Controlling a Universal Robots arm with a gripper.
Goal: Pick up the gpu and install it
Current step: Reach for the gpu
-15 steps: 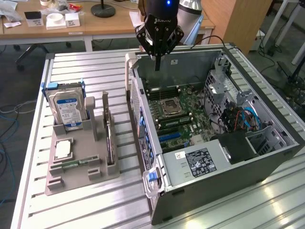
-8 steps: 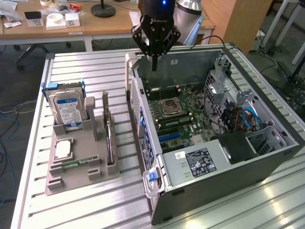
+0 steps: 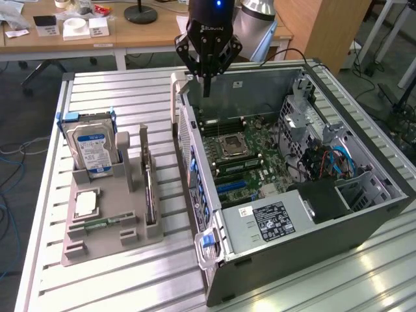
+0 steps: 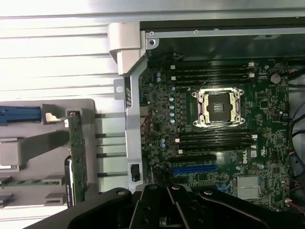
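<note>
Above one corner of the case (image 3: 305, 244), the end effector (image 3: 207, 88) hung closed tight, holding nothing; beside the case, the gpu (image 3: 149, 188) stood on edge in a holder (image 3: 110, 218), apparently for easy grasping.

The dark end effector (image 4: 166, 195), fingers pressed together, sits at the frame's edge. Just beyond it lies the green motherboard (image 4: 267, 124) inside the open computer case (image 4: 134, 119). Its CPU socket (image 4: 218, 109) is right of centre between two banks of memory slots (image 4: 209, 71), and a blue expansion slot (image 4: 194, 169) is close to the end effector. Outside the case wall, the gpu (image 4: 76, 143) stands on edge in a grey holder (image 4: 33, 152) on the slatted desk (image 4: 52, 52).
</note>
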